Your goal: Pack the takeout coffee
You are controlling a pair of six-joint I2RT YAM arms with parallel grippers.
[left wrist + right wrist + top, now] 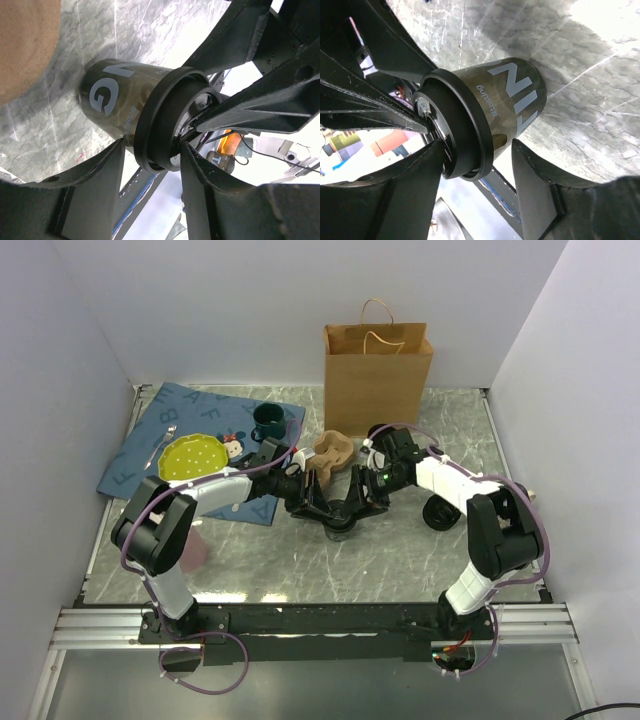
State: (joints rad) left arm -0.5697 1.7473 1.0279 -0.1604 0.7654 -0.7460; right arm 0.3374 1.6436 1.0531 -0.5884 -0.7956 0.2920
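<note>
At table centre, grasp step: left gripper clamps takeout coffee; right gripper straddles it, grip indeterminate. Next: lift into paper bag.

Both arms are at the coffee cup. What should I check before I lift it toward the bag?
1. Seating of the round black plastic lid on the small black paper cup: ok.
2. Cup upright on the grey marble table: ok.
3. Grip of the left pincer: ok, both fingers look pressed against the lid rim.
4. Clearance of the right pincer: not ok, open but straddling the cup.
5. Stance of the brown paper bag: ok, upright; width of its mouth: cannot tell.
6. Route: not ok, the brown moulded pulp carrier lies between cup and bag.
</note>
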